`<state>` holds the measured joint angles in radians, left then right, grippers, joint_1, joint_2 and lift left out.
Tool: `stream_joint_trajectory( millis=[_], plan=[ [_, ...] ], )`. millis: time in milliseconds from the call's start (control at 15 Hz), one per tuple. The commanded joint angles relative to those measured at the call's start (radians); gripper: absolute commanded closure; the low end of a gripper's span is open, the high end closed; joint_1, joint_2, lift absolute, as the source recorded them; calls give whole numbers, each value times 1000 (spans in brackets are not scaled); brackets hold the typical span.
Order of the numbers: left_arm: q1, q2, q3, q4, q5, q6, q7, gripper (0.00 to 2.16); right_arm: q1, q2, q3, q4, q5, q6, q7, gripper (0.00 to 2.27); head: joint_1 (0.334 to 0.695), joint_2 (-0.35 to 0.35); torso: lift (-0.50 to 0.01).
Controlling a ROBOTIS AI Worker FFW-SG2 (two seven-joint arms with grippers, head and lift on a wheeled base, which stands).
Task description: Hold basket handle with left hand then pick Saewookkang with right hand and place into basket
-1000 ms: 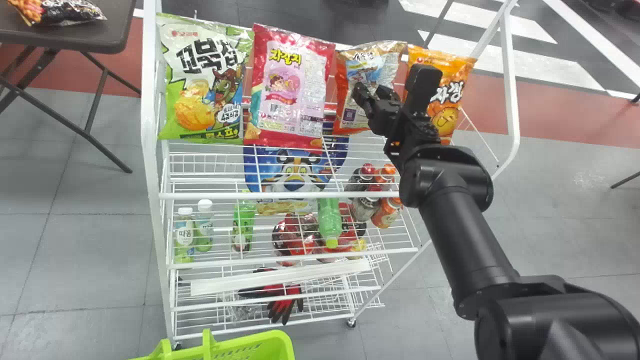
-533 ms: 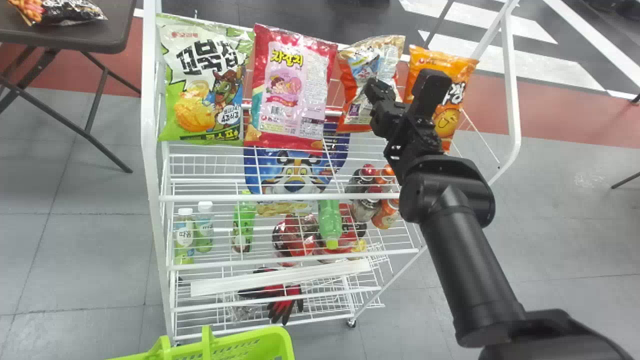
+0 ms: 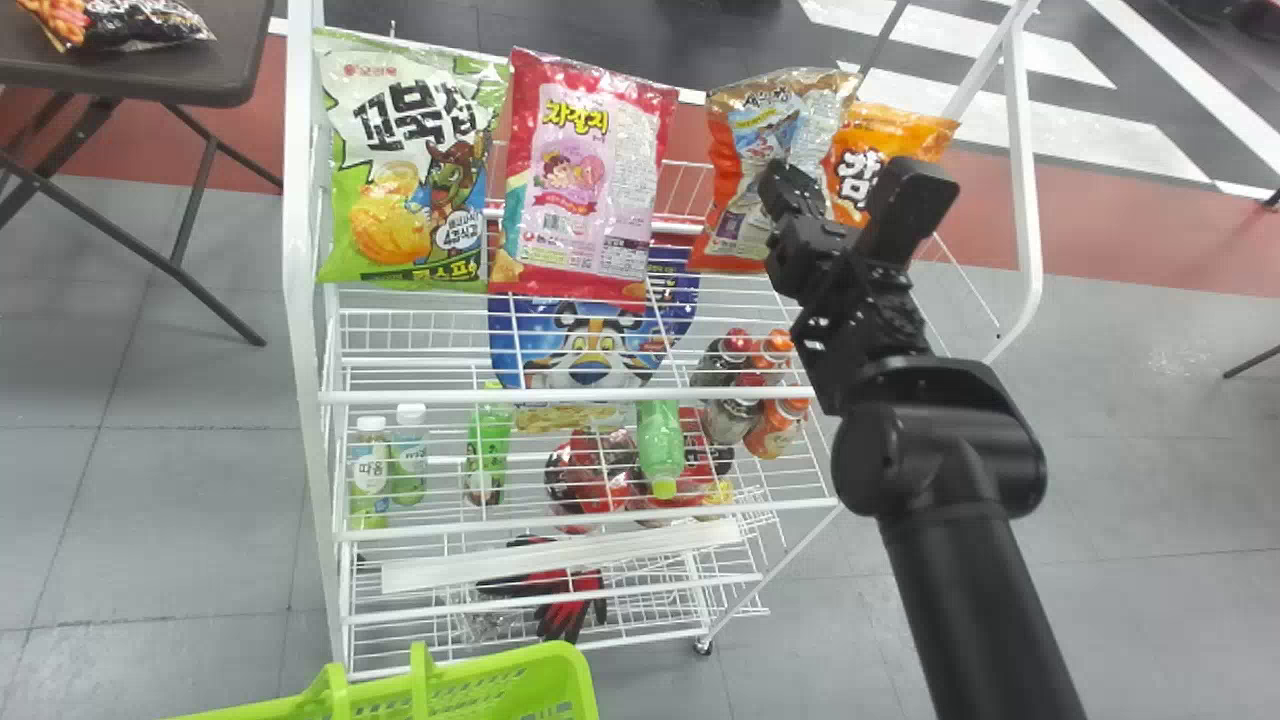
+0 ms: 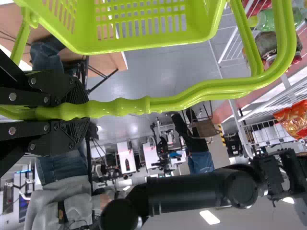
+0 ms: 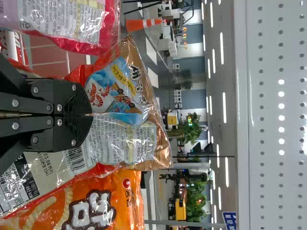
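We judge that the picking step is in hand: our left end effector [image 4: 76, 112] is clamped around the green basket handle [image 4: 168, 104], and our right end effector [image 5: 91, 115] is closed on the Saewookkang [image 3: 732, 150], its two fingers pinching the front of the bag. The bag leans at the right part of the upper shelf [image 3: 560, 394], back from the front edge, between the pink snack bag [image 3: 580, 180] and the orange snack bag [image 3: 905, 130]. It overlaps the orange one in the head view, and we cannot tell whether its bottom is free of the wires. The basket [image 3: 480, 662] sits low, in front of the shelf's near left corner, so the placing is not yet done.

Next, as we see it, we need to raise the Saewookkang enough to clear its neighbours and the front edge, then bring it towards us and across to the left, down over the basket's mouth, before letting go. The wrap is slick and the pinch takes only part of it, so a quick pull could let it slip or drag the orange bag along. Meanwhile, our left side should keep the handle steady.
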<state>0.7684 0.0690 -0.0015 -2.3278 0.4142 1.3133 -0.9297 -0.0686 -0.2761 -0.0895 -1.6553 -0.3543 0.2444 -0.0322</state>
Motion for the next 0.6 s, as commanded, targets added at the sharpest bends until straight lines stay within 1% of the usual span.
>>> stream_joint_trajectory(
  millis=[0, 133, 267, 533],
  plan=[
    [5, 2, 0, -10, 0, -7, 0, 1774, 122, -12, -47, -198, -69, 141, 2, 2246, 695, -350, -19],
    [0, 2, 0, -28, 0, -4, 0, 1774, 234, -12, -101, -385, -133, 338, 17, 2246, 695, -350, -19],
    [-15, 2, 2, -35, 0, 27, 5, 1774, 328, -12, -142, -525, -178, 504, 40, 2250, 695, -350, -19],
    [-26, 2, 9, -35, 12, 48, 11, 1774, 457, -2, -193, -678, -245, 783, 86, 2250, 695, -350, -19]
  ],
)
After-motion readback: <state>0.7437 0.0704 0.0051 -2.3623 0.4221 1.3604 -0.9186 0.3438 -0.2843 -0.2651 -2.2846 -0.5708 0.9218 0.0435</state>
